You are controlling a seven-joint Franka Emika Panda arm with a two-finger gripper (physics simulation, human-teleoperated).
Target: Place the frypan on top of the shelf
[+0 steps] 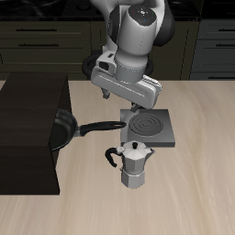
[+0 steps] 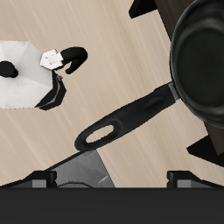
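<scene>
The frypan (image 1: pixel 62 131) is round and black and sits tilted at the edge of the shelf (image 1: pixel 27 128), a large dark box with a flat top. Its pan part overlaps the shelf top, and its long handle (image 1: pixel 96 127) sticks out over the table toward the burner plate. In the wrist view the frypan (image 2: pixel 206 61) lies over the shelf's edge (image 2: pixel 210 147), with the handle (image 2: pixel 122 122) pointing away from it. My gripper (image 1: pixel 128 103) hovers above the handle's free end. It is open and empty in the wrist view (image 2: pixel 112 179), and the handle lies clear of both fingers.
A grey square burner plate (image 1: pixel 147 127) lies beside the handle's end and also shows in the wrist view (image 2: pixel 83 166). A silver moka pot (image 1: pixel 136 165) stands nearer the table's front edge and shows in the wrist view (image 2: pixel 26 74). Dark drawer cabinets (image 1: pixel 37 41) line the back.
</scene>
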